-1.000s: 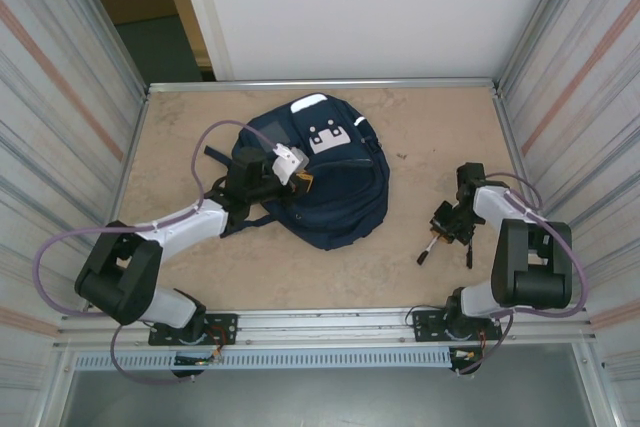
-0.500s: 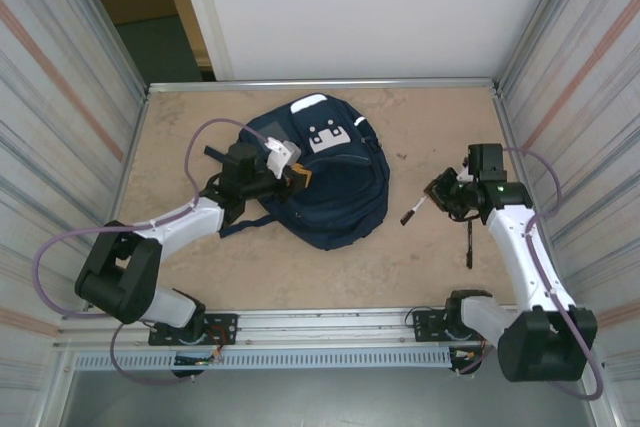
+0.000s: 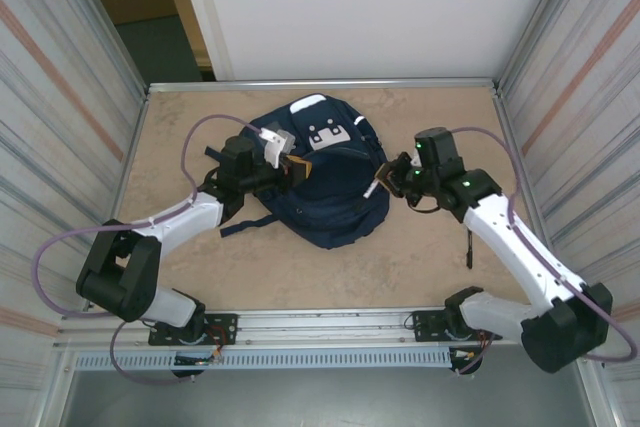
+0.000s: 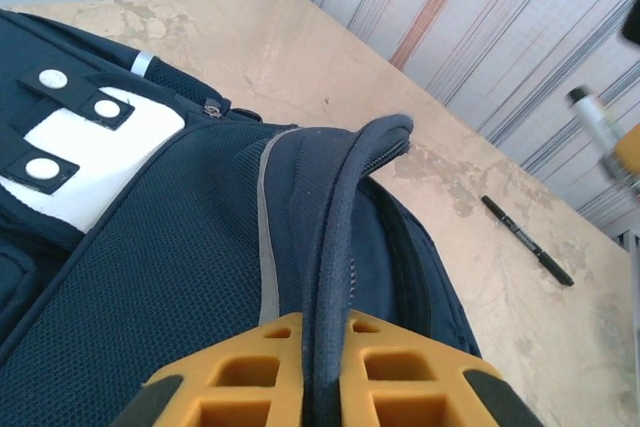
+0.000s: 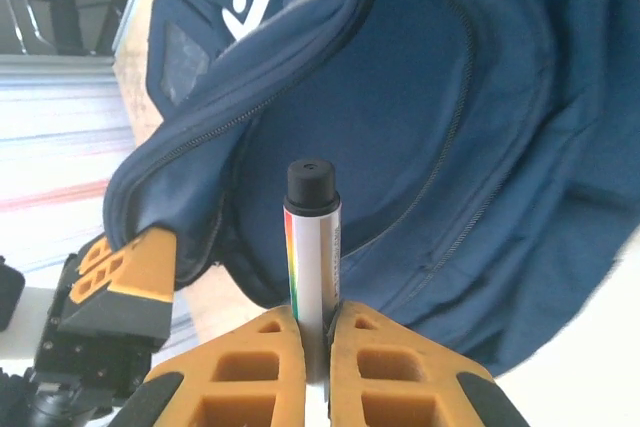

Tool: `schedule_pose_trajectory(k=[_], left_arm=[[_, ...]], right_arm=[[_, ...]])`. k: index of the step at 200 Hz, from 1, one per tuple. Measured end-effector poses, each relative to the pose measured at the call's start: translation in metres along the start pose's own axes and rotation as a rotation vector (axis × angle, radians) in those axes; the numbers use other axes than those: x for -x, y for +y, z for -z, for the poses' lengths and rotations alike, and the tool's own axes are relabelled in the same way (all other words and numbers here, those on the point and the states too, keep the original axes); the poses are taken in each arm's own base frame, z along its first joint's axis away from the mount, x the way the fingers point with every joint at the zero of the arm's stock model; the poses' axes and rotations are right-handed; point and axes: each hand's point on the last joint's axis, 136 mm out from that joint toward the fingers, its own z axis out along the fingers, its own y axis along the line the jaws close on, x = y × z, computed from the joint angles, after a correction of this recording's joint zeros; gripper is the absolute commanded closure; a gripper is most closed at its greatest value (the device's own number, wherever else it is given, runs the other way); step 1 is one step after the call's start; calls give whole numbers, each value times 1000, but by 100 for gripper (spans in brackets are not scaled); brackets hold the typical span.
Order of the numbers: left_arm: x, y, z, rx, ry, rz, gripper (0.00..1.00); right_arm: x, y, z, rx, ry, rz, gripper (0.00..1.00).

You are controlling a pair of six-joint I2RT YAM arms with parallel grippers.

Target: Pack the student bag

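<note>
Rim of the student bag (image 3: 340, 202), which lies in the middle of the table (image 3: 440, 117), is pinched in the closed left gripper (image 3: 297, 168). The right gripper (image 5: 313, 332), clamped on a marker (image 5: 313, 237), hovers just at the bag's open mouth, on its right side.

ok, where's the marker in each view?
Top external: marker in the right gripper, at the bag's right edge.
Left wrist: marker at far right, blurred, up-right of the pen.
Right wrist: marker at centre, upright between the jaws.
Shared landmark: the bag's rim, held by the left gripper.

Left fingers (image 4: 235, 387), right fingers (image 5: 250, 372) pinched tight
</note>
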Motion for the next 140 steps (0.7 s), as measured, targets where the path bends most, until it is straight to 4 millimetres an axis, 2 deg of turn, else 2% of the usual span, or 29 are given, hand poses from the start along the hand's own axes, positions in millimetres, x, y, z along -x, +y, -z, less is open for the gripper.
schedule_pose_trajectory(k=[33,69,110,140], left_arm=[[4,-7,0,-34,-4,21,88],[3,-14,-1,-70,7,26,88],[2,-18,-2,-91,19,26,88],[1,-19,-3,-90,29,8,88]], right_arm=[[-7,11,-40,25,75,-101,100],[-8,-2,-84,-22,156,-223,100],[-5,5,-107,11,178,-334,100],[-5,-4,-129,-12,181,-395,98]])
